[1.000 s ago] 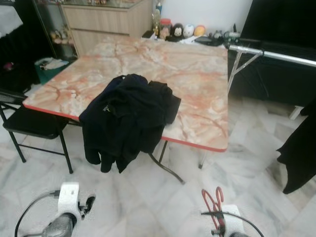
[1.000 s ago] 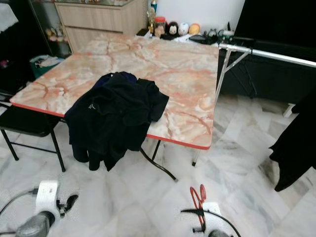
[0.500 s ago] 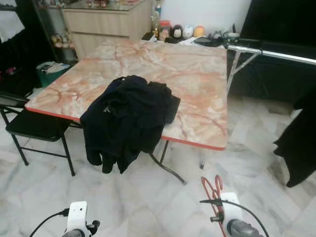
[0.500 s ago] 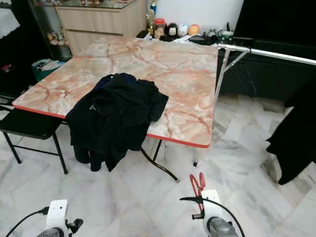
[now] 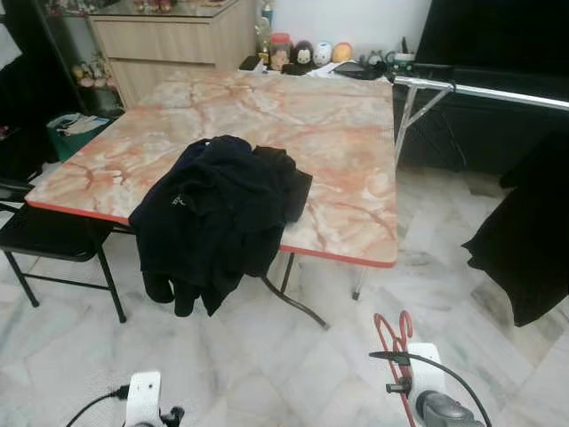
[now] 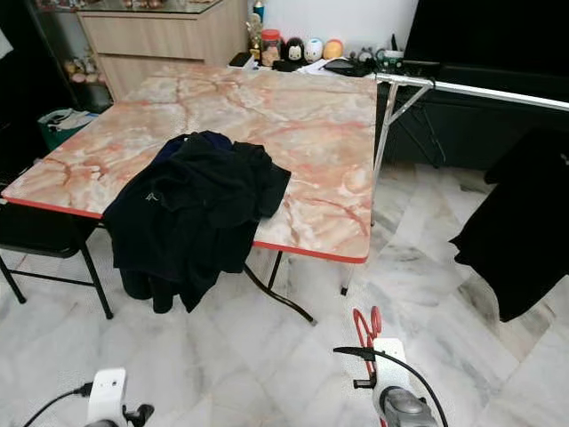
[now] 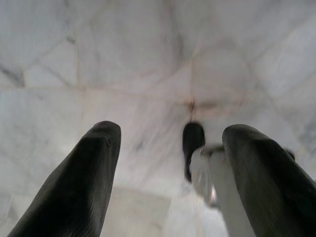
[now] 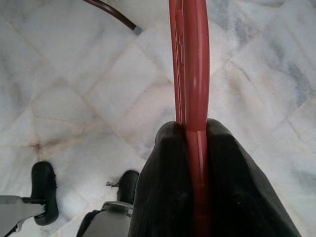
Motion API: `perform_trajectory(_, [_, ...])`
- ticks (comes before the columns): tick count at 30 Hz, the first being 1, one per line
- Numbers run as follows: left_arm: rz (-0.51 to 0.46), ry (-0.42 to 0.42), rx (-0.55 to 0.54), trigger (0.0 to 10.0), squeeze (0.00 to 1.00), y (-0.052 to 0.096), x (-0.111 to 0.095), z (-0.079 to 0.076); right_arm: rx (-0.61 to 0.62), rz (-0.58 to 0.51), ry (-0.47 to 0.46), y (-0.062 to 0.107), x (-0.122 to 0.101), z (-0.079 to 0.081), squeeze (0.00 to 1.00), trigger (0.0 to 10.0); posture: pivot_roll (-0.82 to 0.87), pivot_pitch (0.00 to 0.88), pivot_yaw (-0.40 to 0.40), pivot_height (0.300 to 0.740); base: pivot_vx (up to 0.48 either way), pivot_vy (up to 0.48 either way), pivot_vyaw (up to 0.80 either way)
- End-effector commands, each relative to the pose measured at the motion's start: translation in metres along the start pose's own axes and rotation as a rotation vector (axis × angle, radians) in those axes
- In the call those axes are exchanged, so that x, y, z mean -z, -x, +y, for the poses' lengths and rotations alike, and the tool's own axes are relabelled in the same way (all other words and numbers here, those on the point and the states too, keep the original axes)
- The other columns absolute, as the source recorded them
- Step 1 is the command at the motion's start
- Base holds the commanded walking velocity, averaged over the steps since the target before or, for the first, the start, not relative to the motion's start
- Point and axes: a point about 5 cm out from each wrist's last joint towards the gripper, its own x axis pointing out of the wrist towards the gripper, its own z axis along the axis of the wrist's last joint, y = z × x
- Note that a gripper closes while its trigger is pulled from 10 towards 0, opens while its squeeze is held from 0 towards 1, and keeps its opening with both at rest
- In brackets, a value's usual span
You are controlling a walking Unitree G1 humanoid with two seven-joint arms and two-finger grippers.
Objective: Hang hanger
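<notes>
A marble-patterned folding table (image 5: 338, 133) with a red edge fills the middle of the frame. A dark jacket (image 5: 218, 213) lies heaped on its near edge, sleeves hanging over the side. At left, a black chair (image 5: 44, 236) stands beside the table. Along the far upper edge sit small jars and figurines (image 5: 302, 53), beside a wooden cabinet (image 5: 169, 44). Pale marble floor tiles (image 5: 267, 356) spread below.

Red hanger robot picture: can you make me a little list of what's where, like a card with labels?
holding: right gripper shut on the red hanger
other arm: left gripper open, low over the floor
on table: dark jacket, draped over the front edge of the marble-pattern table
right side: silver rail with a black garment hanging
left side: black chair
</notes>
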Motion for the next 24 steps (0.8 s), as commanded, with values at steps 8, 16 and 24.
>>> perform_trajectory(8, [-0.033,-0.028,0.014,10.0,0.0,-0.002,-0.01,-0.007,-0.002,-0.007,-0.019,0.0,-0.003,0.0,0.0,10.0,0.03,0.0,-0.035,0.74,0.0,0.0,0.0])
perform_trajectory(16, [-0.014,-0.035,0.004,10.0,0.0,0.001,0.004,-0.005,-0.004,0.009,-0.031,0.0,0.004,0.001,0.0,10.0,0.05,0.0,-0.045,0.74,0.0,0.0,-0.1])
perform_trajectory(24, [0.0,-0.067,0.008,10.0,0.0,0.002,0.01,0.0,-0.003,0.014,-0.047,0.001,0.009,0.001,0.0,10.0,0.02,0.0,-0.009,0.74,0.0,-0.132,-0.35])
